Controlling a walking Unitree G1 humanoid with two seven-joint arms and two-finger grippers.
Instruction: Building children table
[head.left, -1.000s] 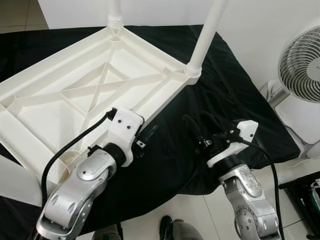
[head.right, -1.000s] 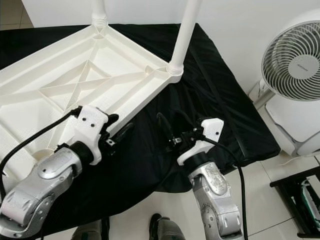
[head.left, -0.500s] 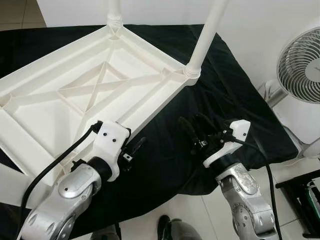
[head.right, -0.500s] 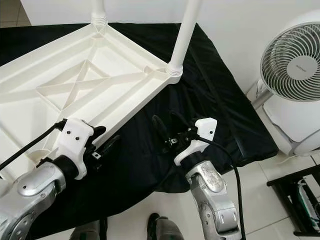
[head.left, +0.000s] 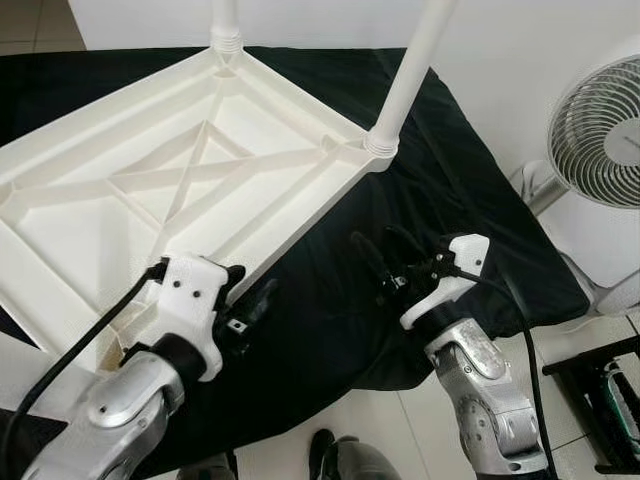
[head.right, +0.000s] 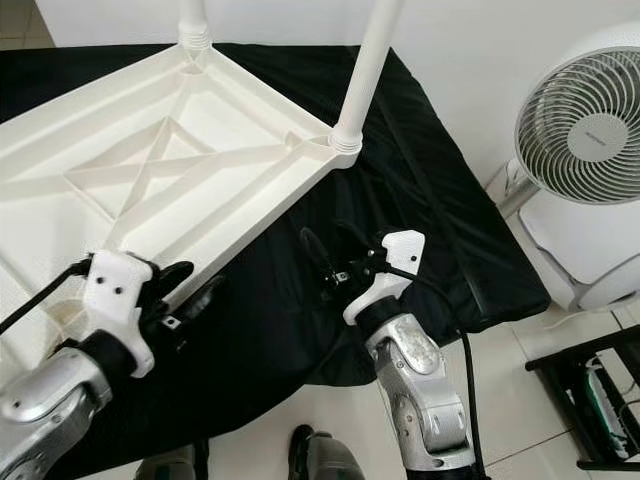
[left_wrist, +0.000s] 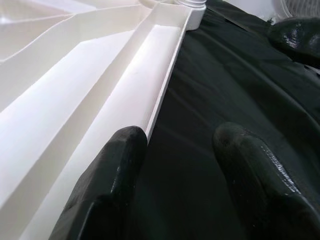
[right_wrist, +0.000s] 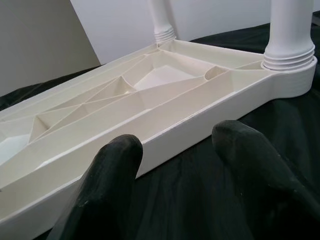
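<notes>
The left end effector (head.left: 255, 305) has drawn back toward the robot over the last second, sliding down along the near edge of the tabletop (head.left: 120, 200) to a spot close to the corner nearest the body. The right end effector (head.left: 385, 268) has shifted only a little, inward. I judge this as repositioning for a grip on the tabletop's rim, with no leg being fitted at this moment.

The left end effector is wide open and holds nothing. In its wrist view one finger (left_wrist: 107, 185) sits right at the rim of the tabletop, seemingly touching it, while the other is over the black cloth (left_wrist: 235, 75) just beside the rim.

The right end effector is also spread wide and empty, hovering over the cloth a short way off the tabletop's side, its fingers pointing at that edge.

Beyond them the tabletop lies upside down, ribbed underside up, on the cloth-covered table. Two legs (head.left: 405, 70) already stand in the far corner sockets, and another stands in a near corner. A fan (head.left: 600, 130) stands well off beyond the right end effector.
</notes>
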